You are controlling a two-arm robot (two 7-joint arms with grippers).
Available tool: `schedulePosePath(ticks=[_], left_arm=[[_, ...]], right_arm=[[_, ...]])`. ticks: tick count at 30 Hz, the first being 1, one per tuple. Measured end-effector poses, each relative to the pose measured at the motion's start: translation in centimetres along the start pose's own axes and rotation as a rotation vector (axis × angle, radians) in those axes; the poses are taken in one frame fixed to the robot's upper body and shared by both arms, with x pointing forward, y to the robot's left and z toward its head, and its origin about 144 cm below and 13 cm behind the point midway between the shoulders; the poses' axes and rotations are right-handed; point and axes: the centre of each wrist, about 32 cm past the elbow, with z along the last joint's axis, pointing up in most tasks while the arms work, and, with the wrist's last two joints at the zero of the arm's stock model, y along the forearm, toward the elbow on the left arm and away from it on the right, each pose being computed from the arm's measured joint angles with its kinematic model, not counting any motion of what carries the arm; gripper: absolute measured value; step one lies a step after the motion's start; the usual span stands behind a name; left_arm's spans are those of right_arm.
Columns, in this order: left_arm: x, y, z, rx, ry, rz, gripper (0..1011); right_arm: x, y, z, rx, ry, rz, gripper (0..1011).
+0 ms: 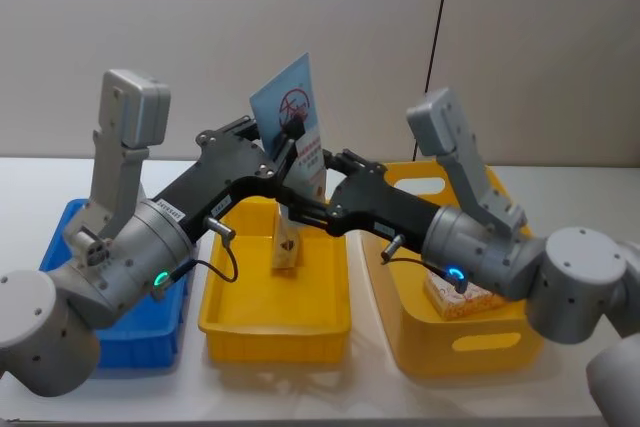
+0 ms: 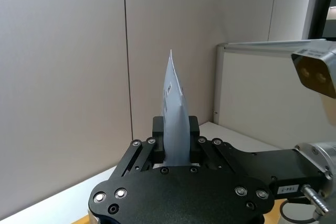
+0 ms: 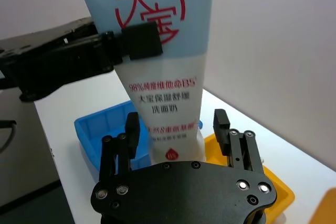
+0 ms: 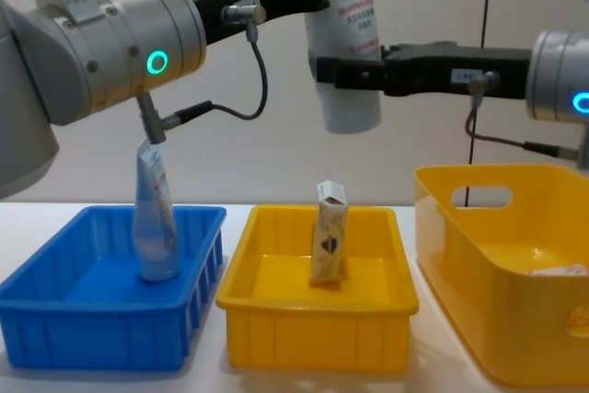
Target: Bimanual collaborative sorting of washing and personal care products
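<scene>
Above the middle yellow tray [image 4: 317, 319], a white tube [image 1: 290, 112] is held upright, clamped near its flat end by the left gripper [image 1: 283, 150]. The right gripper [image 3: 177, 124] is spread wide around the tube's cap end, its fingers [image 3: 221, 123] apart from it. Below, a narrow carton [image 4: 329, 246] is seen standing in that tray, another tube [image 4: 155, 218] in the blue tray [image 4: 97, 329], and a patterned carton [image 1: 452, 299] in the yellow bin [image 1: 480, 342].

On the white table [image 1: 20, 182] we see a blue bin [image 4: 55, 329], a yellow tray [image 4: 317, 338] and a deeper yellow bin [image 4: 479, 319].

We see the white tube with red print [image 1: 297, 132] up in the air, cap down; a small carton [image 4: 329, 246] stands in the yellow tray [image 4: 317, 330].
</scene>
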Motion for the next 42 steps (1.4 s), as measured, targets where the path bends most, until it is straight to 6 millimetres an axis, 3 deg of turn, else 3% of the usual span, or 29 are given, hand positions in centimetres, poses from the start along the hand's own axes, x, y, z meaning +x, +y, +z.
schedulePosePath(ticks=[9, 13, 23, 35, 42], left_arm=[[-0.1, -0.1, 0.0, -0.001, -0.003, -0.010, 230], [-0.2, -0.1, 0.0, -0.002, -0.004, -0.012, 344], [-0.2, -0.1, 0.1, -0.002, -0.005, -0.015, 687], [-0.2, -0.1, 0.0, -0.001, -0.006, -0.018, 1001], [-0.2, -0.1, 0.0, -0.001, -0.006, -0.018, 1001]], right_arm=[[0.3, 1.0, 0.7, -0.008, -0.001, 0.032, 611], [0.4, 1.3, 1.0, -0.015, 0.001, 0.041, 457], [0.6, 1.6, 1.2, -0.035, 0.023, 0.025, 227], [0.7, 0.4, 0.9, -0.061, 0.050, -0.090, 194], [0.7, -0.7, 0.7, -0.077, 0.058, -0.166, 186]])
